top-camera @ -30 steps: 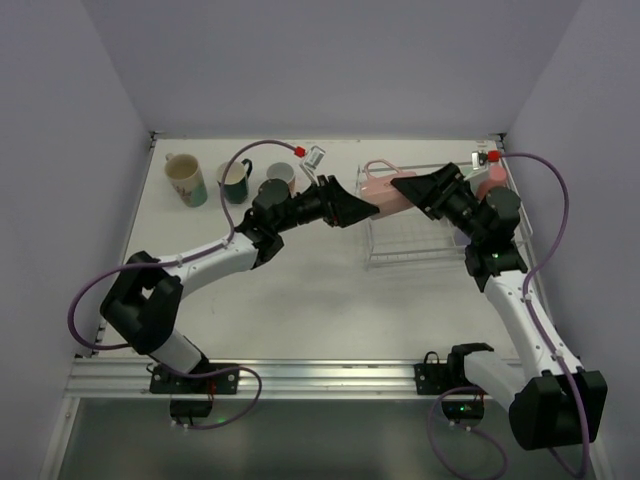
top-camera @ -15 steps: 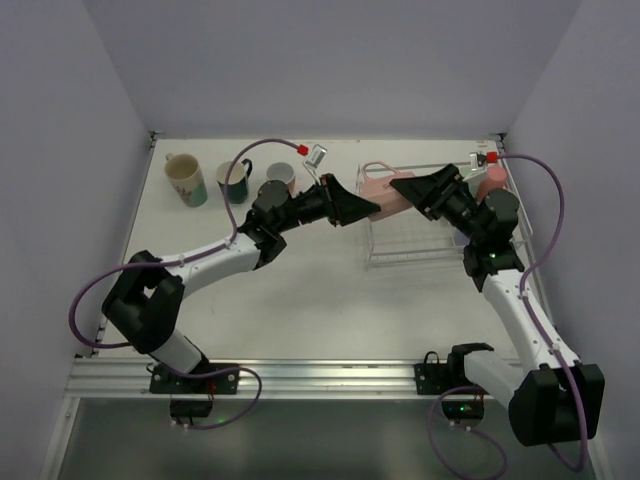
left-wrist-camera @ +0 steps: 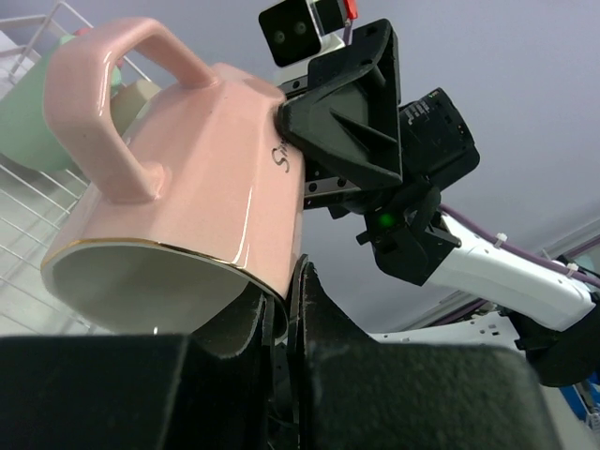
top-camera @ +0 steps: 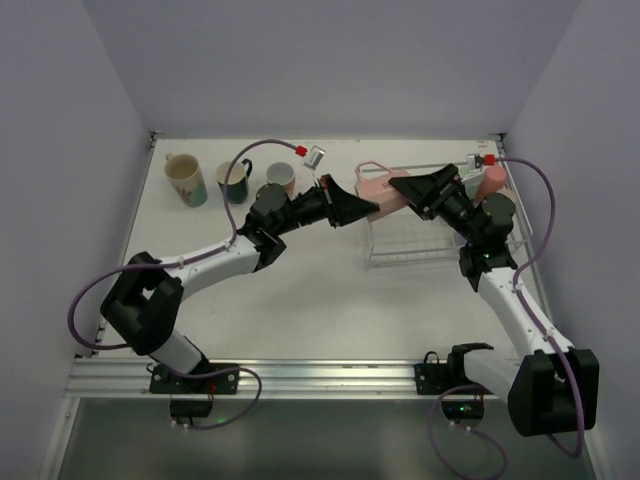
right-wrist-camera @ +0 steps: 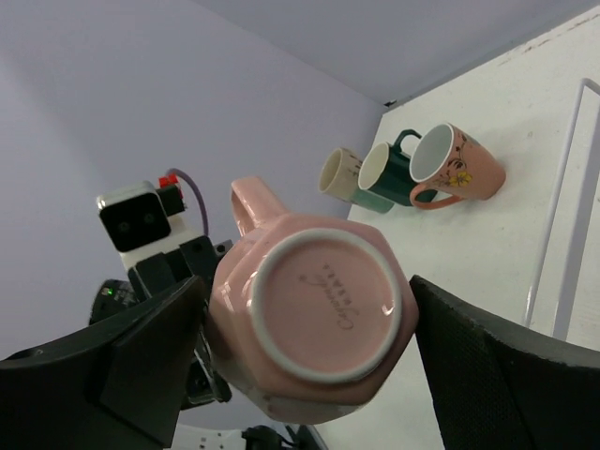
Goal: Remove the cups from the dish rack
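Note:
A pink mug (top-camera: 385, 195) hangs on its side in the air over the left end of the dish rack (top-camera: 420, 238), between both arms. My left gripper (top-camera: 368, 207) is shut on its rim; in the left wrist view the rim (left-wrist-camera: 272, 295) is pinched between the jaws of the left gripper (left-wrist-camera: 286, 281). My right gripper (top-camera: 403, 192) stands open around the mug's base (right-wrist-camera: 323, 314), with a gap showing at its right finger (right-wrist-camera: 506, 366). A mint green cup (left-wrist-camera: 28, 122) and a coral tumbler (top-camera: 490, 182) sit in the rack.
Three cups stand on the table at the back left: cream (top-camera: 185, 178), dark green (top-camera: 235, 180) and salmon (top-camera: 280, 177). Purple cables loop beside both arms. Walls close in the table on the left, back and right.
My left gripper has shut on the pink mug's rim. My right gripper, which held the mug by its base, has opened. Both arms stayed almost in place.

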